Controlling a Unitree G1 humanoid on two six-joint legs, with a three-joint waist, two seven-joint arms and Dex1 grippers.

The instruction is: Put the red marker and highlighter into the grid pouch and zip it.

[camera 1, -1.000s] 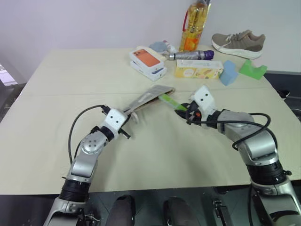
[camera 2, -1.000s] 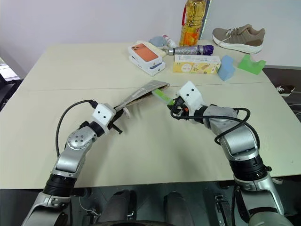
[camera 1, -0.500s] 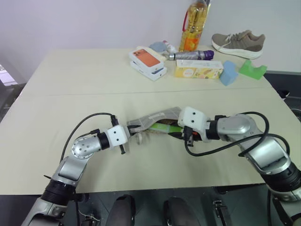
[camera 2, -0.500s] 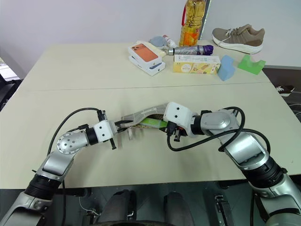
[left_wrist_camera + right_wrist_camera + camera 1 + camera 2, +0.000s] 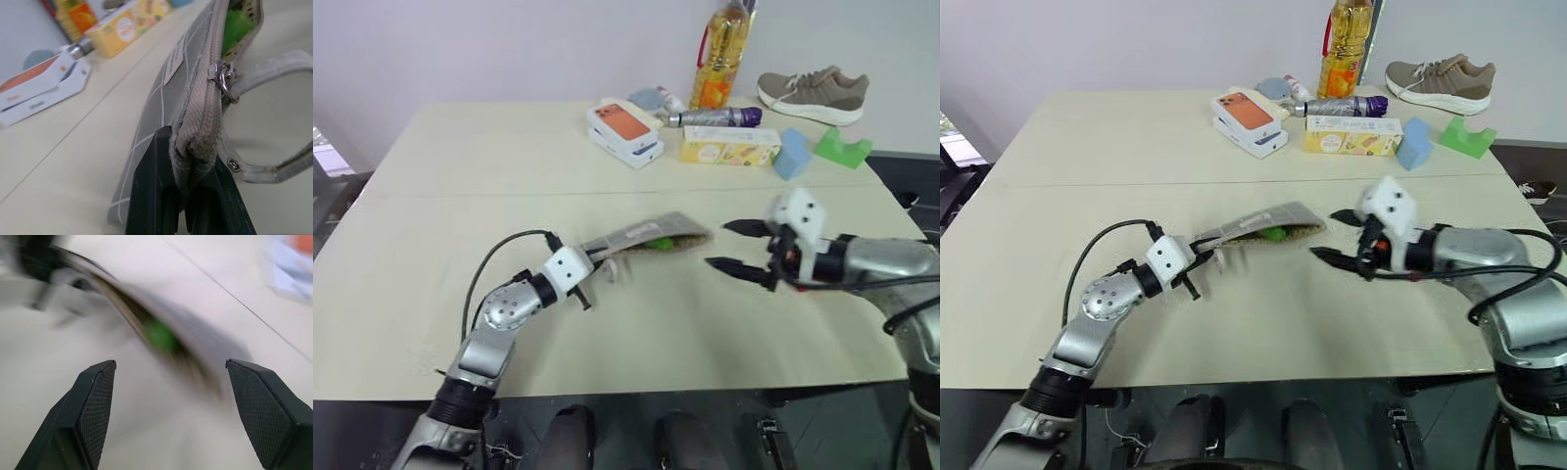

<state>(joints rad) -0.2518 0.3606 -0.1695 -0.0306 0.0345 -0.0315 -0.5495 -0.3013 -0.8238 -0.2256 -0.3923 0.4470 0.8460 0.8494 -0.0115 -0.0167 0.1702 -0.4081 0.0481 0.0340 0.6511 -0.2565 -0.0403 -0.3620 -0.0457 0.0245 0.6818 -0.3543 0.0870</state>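
Pale cream table [image 5: 460,176] against a plain white wall, with clutter along its far edge: a phone box [image 5: 625,132], a yellow carton [image 5: 728,145], an oil bottle [image 5: 720,49], a shoe [image 5: 813,90] and foam blocks.

Left of centre, the left gripper [image 5: 182,196] is pinched tight on the closed corner of the pouch [image 5: 641,235], lifting that end so the grey grid fabric sags toward the table. It looks soft and light, likely to fold unless held taut. The zip pull [image 5: 222,81] and wrist loop [image 5: 266,73] sit close to that grip; the pull is the place to take hold for zipping.

Inside the open mouth shows the green highlighter [image 5: 1275,233]. Whether the red marker is inside cannot be told.

To the right, the right gripper [image 5: 737,247] hangs just beside the mouth, fingers spread wide, holding nothing.
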